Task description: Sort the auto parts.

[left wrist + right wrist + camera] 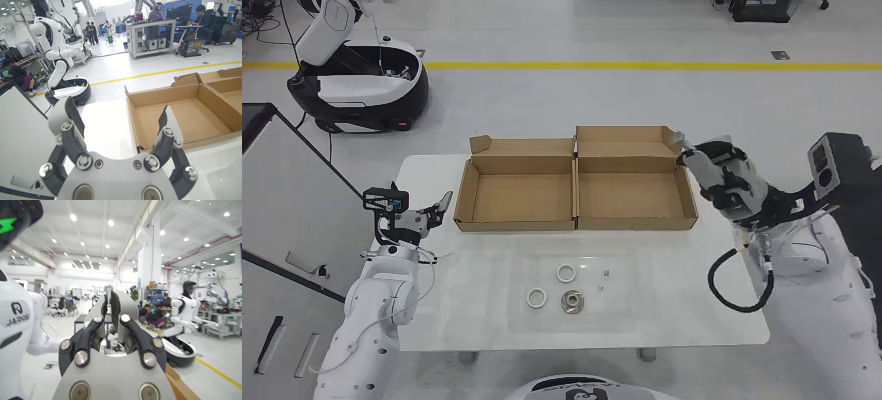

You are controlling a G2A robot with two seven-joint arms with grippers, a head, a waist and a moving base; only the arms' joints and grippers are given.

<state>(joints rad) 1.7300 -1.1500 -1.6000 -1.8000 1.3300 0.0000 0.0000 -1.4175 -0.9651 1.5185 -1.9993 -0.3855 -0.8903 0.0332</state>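
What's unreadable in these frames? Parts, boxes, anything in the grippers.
- Top view: tiny specks beside the white ring, too small to identify.
- Top view: metal part, type too small to tell.
- Right wrist view: bolt in the right gripper, lower end hidden in its grip.
- Left wrist view: right box cut off by the edge.

White table (472, 290), yellow floor line (642, 66), second white robot (362, 85)

**Black-and-white left gripper (118, 113) spread, matching right gripper (109, 303) clamped**

The white left arm (377, 305) extends forward, wrist roughly level, gripper fingers wide apart and holding nothing. The right arm (762, 200) angles forward and inward, its fingers pinched together on a silver threaded metal bolt (108, 293).
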